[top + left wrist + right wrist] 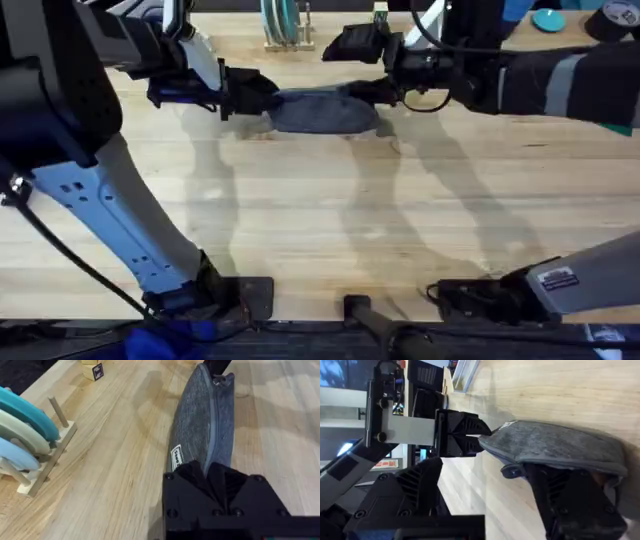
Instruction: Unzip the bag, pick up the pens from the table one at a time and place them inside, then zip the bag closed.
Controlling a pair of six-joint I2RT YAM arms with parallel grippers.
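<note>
The left hand is clamped on the left end of the pencil pouch, its black fingers pinching the fabric just beside the small white label. The pouch is blue-grey felt and is held up above the wooden counter, towards its far edge, with its long axis running from one hand to the other. In the left wrist view the zipper runs along the top seam and looks shut for most of its length; what is inside the pouch cannot be seen. Behind the pouch's left end stands a wooden peg rack holding round discs in teal, cream and pale blue, set on edge. At the pouch's right end, the right hand is open against the fabric at the zipper end.
</note>
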